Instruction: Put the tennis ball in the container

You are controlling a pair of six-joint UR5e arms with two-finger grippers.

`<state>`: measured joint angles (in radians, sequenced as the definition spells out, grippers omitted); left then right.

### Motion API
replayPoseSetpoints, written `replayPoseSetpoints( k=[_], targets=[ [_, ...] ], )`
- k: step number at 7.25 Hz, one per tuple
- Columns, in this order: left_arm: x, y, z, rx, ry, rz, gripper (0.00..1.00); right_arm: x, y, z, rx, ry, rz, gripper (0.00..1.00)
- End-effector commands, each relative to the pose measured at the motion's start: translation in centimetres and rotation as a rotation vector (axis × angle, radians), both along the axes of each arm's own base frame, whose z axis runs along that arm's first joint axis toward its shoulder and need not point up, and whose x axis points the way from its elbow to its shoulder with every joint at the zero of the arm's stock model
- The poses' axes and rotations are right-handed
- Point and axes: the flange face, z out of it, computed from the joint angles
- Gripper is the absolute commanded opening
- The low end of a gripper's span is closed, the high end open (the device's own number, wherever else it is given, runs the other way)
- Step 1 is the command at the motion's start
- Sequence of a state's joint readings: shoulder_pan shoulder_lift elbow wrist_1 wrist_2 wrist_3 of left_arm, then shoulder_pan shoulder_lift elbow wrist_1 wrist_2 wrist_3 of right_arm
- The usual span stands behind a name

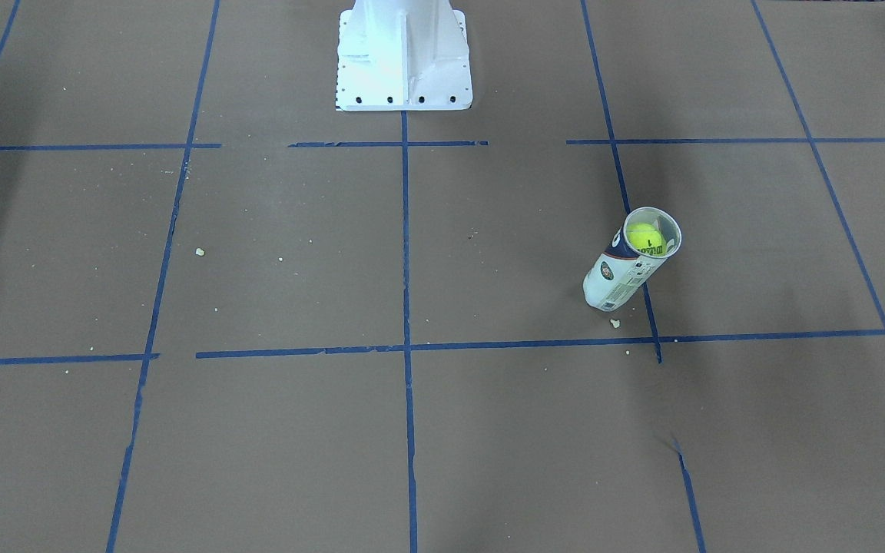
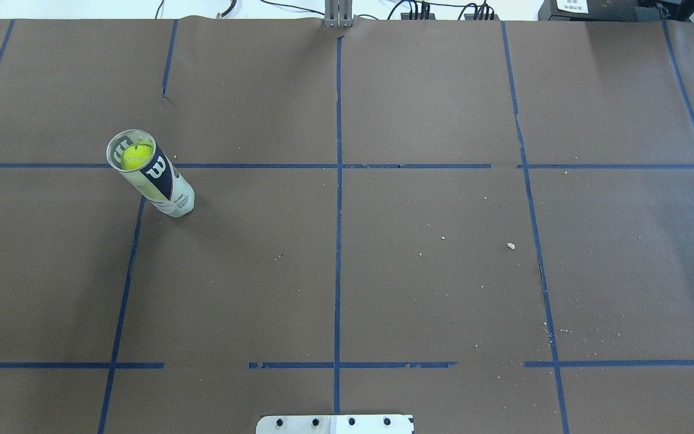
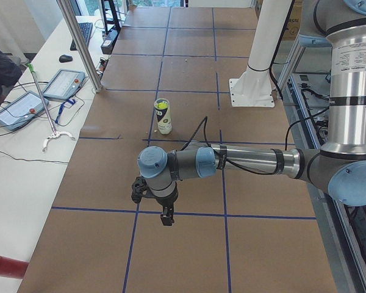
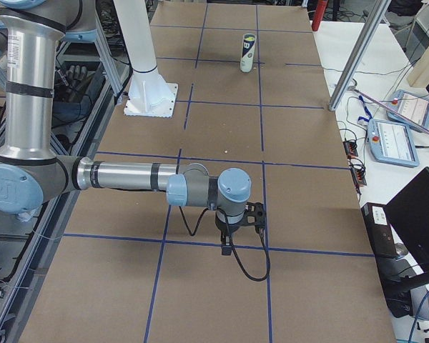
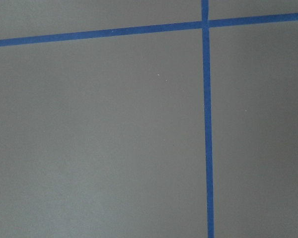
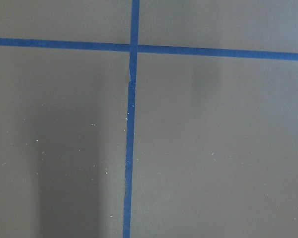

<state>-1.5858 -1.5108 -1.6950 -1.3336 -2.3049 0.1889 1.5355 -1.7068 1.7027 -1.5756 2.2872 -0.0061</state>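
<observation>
The container (image 2: 160, 184) stands upright with its mouth open on the brown paper, on my left side of the table; it also shows in the front view (image 1: 618, 278) and small in both side views (image 3: 164, 121) (image 4: 247, 56). The tennis ball (image 2: 136, 157) (image 1: 644, 237) sits inside it, just below the rim. My left gripper (image 3: 166, 218) hangs over bare paper well short of the container. My right gripper (image 4: 227, 246) hangs well above the paper on my right side. I cannot tell whether either is open or shut. Both wrist views show only paper and blue tape.
The white post stands at the table's middle edge. Blue tape lines grid the brown paper, with small crumbs (image 2: 510, 245) scattered about. A side bench holds tablets (image 3: 62, 83) and a metal post (image 3: 79, 43).
</observation>
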Motion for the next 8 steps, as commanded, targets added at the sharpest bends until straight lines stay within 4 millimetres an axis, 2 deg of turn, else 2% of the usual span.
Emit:
replayPoseSetpoints(
  k=[1, 3, 8],
  targets=[
    [0.1, 0.5, 1.7, -0.024, 0.005, 0.006, 1.00, 0.0, 0.0, 0.0, 0.000, 0.000, 0.000, 1.00],
    [0.2, -0.2, 0.5, 0.001, 0.006, 0.006, 1.00, 0.0, 0.0, 0.0, -0.002, 0.000, 0.000, 1.00],
    [0.1, -0.1, 0.5, 0.000, 0.003, 0.006, 1.00, 0.0, -0.1, 0.0, 0.001, 0.000, 0.000, 1.00]
  ],
)
